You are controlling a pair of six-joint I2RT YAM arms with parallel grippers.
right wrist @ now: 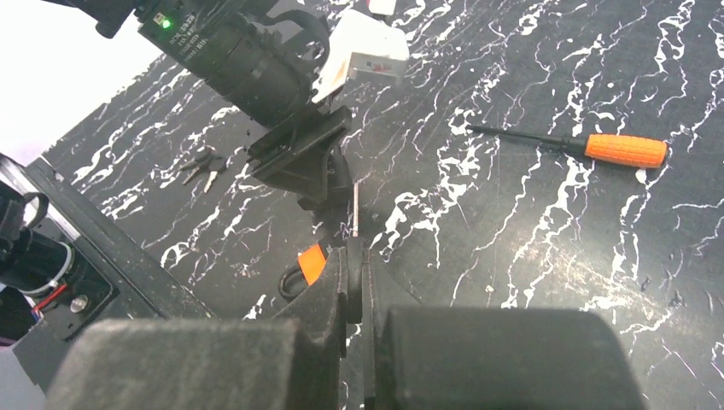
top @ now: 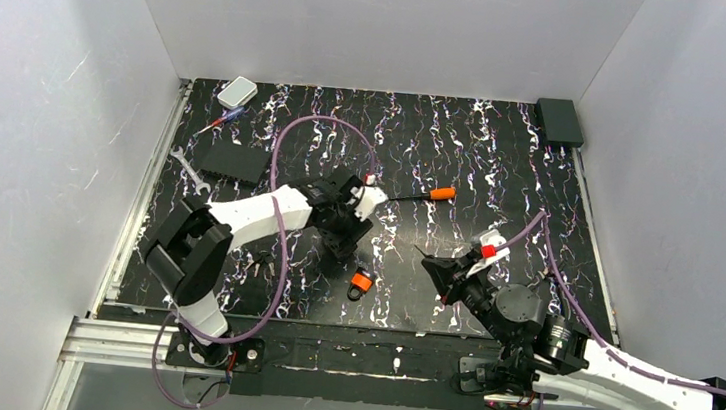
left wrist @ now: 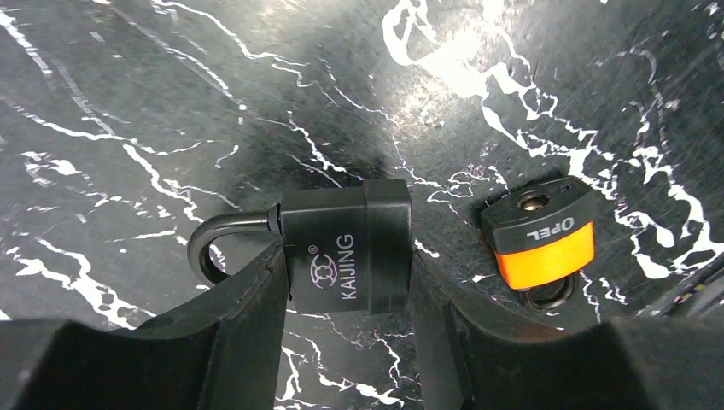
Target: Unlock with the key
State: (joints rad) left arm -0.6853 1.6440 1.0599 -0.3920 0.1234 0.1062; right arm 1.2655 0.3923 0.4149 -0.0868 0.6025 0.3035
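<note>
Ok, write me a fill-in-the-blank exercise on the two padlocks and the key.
1. The left gripper holds the KAIJING padlock, whose body is ____.
2. The key is pinched in the ____ gripper.
3. The OPEL padlock lies on the table, its band coloured ____.
Missing words: black; right; orange.

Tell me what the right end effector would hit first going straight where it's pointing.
Most likely the left end effector, gripping the black padlock; the right end effector holds the key aimed at it. The orange padlock sits beside that line. Depth is unclear.
</note>
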